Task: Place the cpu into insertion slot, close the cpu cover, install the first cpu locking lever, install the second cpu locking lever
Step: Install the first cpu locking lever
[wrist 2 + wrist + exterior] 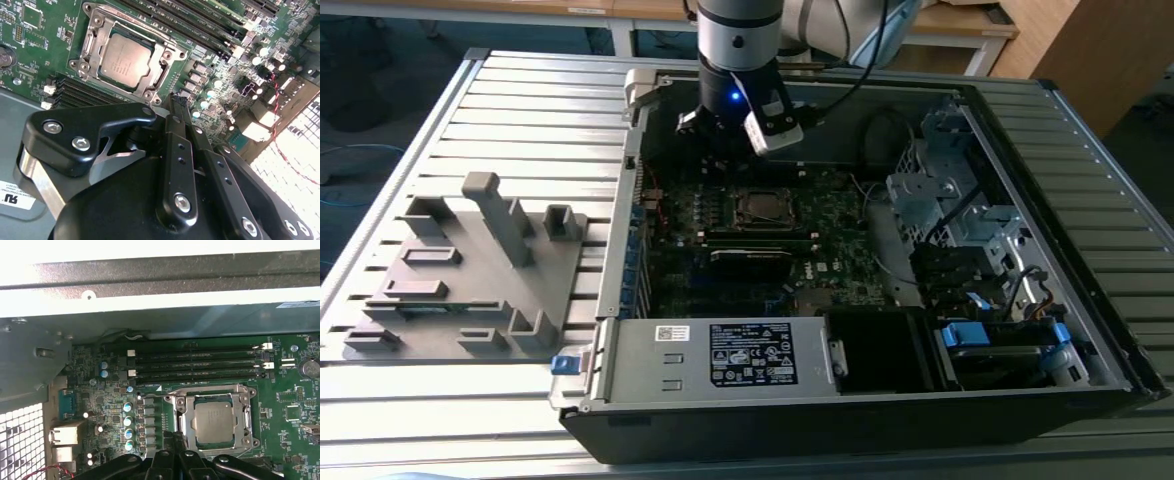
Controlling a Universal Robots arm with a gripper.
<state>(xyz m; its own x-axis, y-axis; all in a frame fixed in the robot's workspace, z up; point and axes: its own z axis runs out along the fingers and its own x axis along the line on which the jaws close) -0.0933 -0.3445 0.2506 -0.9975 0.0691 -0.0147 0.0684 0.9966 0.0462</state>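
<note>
Silver-grey cpu [125,61] flat under metal cpu cover [92,42]; pincer [176,100] narrow, empty.

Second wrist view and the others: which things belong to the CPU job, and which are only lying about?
Job:
cpu, seated
cover, down around it
gripper, shut, close beside them

Lying about:
memory slots
coin battery
red wire
grey fixture

High exterior view; both wrist views, seemingly near, share cpu [125,61] [215,422].
</note>
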